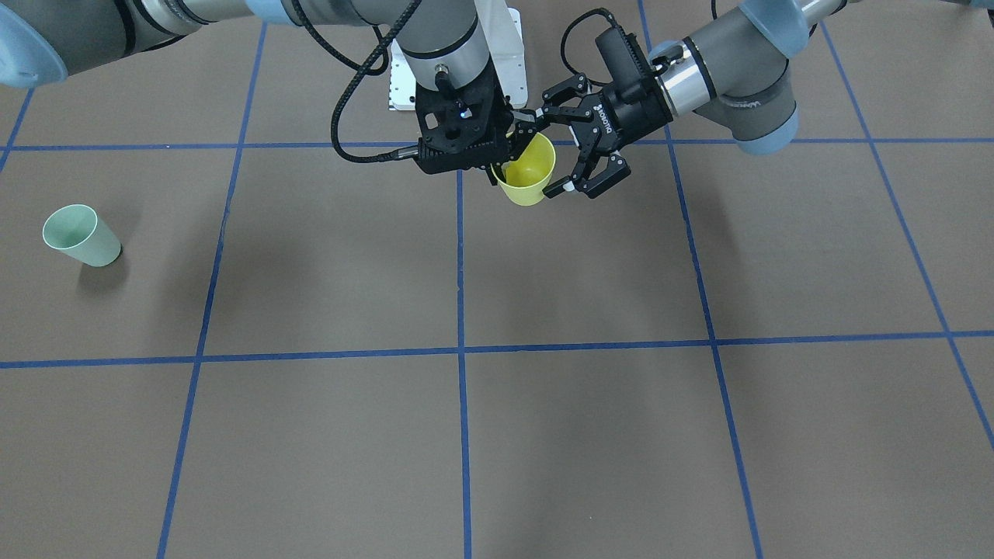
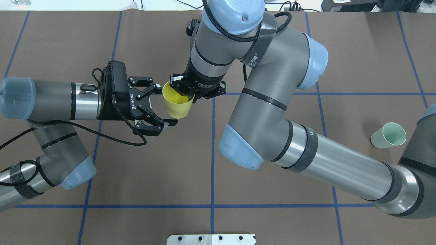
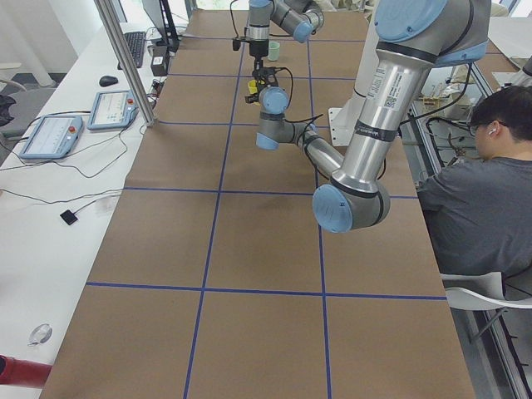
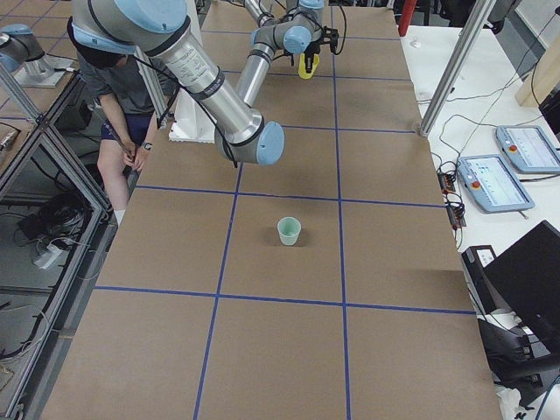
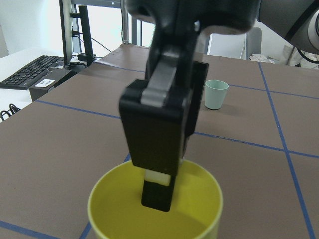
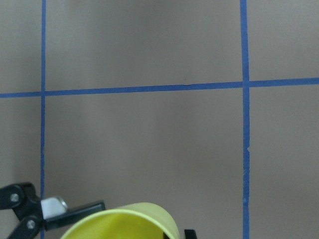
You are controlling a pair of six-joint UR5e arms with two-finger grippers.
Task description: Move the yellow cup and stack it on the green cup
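The yellow cup hangs above the table near its middle, rim up. My right gripper is shut on its rim, and the left wrist view shows one finger reaching down inside the yellow cup. My left gripper is open with a finger on each side of the yellow cup, the nearer finger clear of its wall. The green cup stands upright on the table far off on my right side, also visible as the green cup and the green cup.
Blue tape lines divide the brown table top into squares. A white base plate sits at my base. A seated person is beside the table, and teach pendants lie on a side bench.
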